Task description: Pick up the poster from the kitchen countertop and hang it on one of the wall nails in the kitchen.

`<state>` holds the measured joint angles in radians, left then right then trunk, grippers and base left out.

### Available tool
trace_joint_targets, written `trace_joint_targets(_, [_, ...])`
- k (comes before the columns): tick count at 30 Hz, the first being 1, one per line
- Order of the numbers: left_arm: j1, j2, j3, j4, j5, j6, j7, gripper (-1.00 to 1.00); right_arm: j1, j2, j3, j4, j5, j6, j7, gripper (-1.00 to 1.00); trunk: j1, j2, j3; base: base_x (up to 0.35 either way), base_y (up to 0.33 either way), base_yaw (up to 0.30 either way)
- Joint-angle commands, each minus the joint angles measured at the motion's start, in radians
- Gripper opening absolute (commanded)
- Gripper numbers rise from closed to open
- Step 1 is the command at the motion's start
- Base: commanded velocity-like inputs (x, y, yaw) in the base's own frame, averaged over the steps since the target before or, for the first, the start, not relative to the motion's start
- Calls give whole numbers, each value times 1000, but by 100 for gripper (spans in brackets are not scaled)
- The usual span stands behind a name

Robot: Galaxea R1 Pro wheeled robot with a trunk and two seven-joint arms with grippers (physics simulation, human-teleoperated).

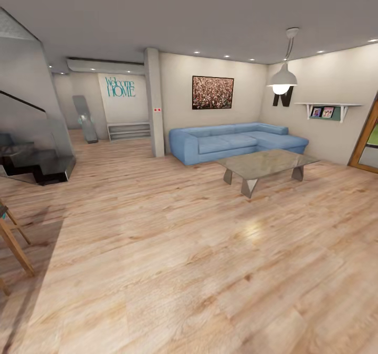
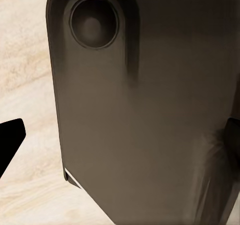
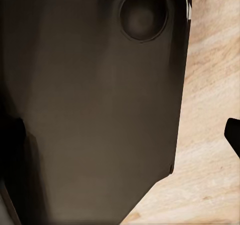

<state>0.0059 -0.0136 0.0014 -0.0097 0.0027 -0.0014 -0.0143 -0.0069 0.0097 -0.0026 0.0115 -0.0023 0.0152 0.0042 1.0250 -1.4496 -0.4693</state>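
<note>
Floorboards (image 1: 173, 270) of pale wood are stretching ahead of us in the head view, and we are looking across a living room. A blue corner sofa (image 1: 236, 141) is sitting against the far wall, and a glass coffee table (image 1: 265, 164) is standing just in front of it. Above the sofa a wide brown speckled painting (image 1: 212, 92) in a black frame is hanging on the wall. A white pendant lamp (image 1: 282, 78) is glowing near the right wall, beside a small shelf (image 1: 326, 110) carrying two pictures. To the left of a pillar (image 1: 154, 102), teal "Welcome HOME" lettering (image 1: 120, 86) is showing on a white wall above a low rack (image 1: 129, 130). At the far left we are seeing a dark stair (image 1: 37, 162) with glass panels, and wooden legs (image 1: 13, 244) at the picture's edge.

In both wrist views we are facing a dark, rounded body panel of our own, with wood floor beside it; in each, a black tip is poking in at one edge. We cannot tell how far either claw is open, or whether it is gripping anything.

We cannot tell from these pictures where the poster is.
</note>
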Motion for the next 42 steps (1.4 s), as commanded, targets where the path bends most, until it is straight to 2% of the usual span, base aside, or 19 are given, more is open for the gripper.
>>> trace_joint_targets(1, [0,0,0,-1,0,0,-1,100,-1,0,0,1,0,2,0,100,0,0,-1,0,0,0])
trace_joint_targets(8, [0,0,0,-1,0,0,-1,100,-1,0,0,1,0,2,0,100,0,0,-1,0,0,0])
trace_joint_targets(16, [27,-45,6,-46,-7,0,5,100,-47,-23,2,-41,6,-3,-6,100,0,0,-1,0,0,0])
trace_joint_targets(17, [30,-29,6,-516,-8,1,5,100,-65,-53,1,-407,7,-4,-7,100,0,0,-1,0,0,0])
trace_joint_targets(21, [31,-19,6,-625,-9,1,5,100,-67,-71,-1,-481,7,-5,-8,100,0,0,-1,0,0,0])
trace_joint_targets(22, [31,-12,8,-707,-10,-1,5,100,-69,-85,-3,-556,8,-7,-12,100,0,0,-1,0,0,0])
trace_joint_targets(24, [31,-11,10,-706,-9,-1,5,100,-69,-87,-3,-557,8,-8,-12,100,0,0,-1,0,0,0])
trace_joint_targets(26, [31,-11,14,-704,-7,-2,4,100,-64,-92,-3,-542,8,-51,-12,100,0,0,-1,0,0,0])
trace_joint_targets(29, [31,-11,14,-703,-7,-2,4,100,-63,-92,-3,-524,7,-66,-12,100,0,0,-1,0,0,0])
trace_joint_targets(34, [31,-11,15,-703,-7,-2,4,100,-62,-92,-4,-516,7,-72,-12,100,0,0,-1,0,0,59])
trace_joint_targets(42, [31,-10,15,-702,-8,-2,4,100,-62,-93,-2,-513,7,-74,-12,100,0,0,-1,0,0,239])
